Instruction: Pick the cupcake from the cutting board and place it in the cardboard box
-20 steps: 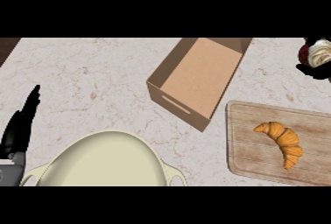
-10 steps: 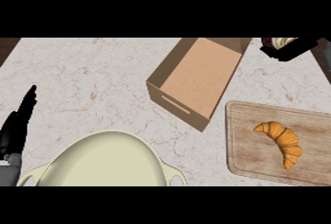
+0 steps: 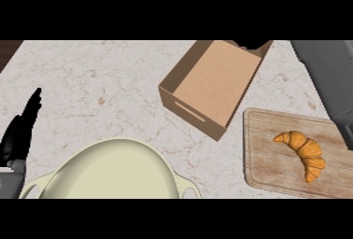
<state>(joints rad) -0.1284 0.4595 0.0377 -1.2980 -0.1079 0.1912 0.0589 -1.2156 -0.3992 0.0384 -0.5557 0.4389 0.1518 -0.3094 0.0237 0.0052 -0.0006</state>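
1. The cupcake does not show anywhere in my view, so I cannot tell where it is; it is not on the cutting board.
2. The cardboard box stands open on the desk, set at an angle, with a slot handle cut in its near short wall. What I can see of its floor is bare brown card.
3. My right forearm comes down the view's right edge, grey, passing over the far right corner of the cutting board. Only a small dark bit of my right hand shows at the top edge, just above the box's far end. I cannot tell whether it is clenched, released, or grasping anything.
4. The cutting board lies just right of the box, close to its near corner. A croissant lies on it, curved, running from the board's middle toward its near right corner.
5. My left hand rests at the left edge, released, fingers straight and pointing up the view, holding nothing.
6. A pale green pot with side handles sits at the lower left, just beside my left hand, well apart from the board.
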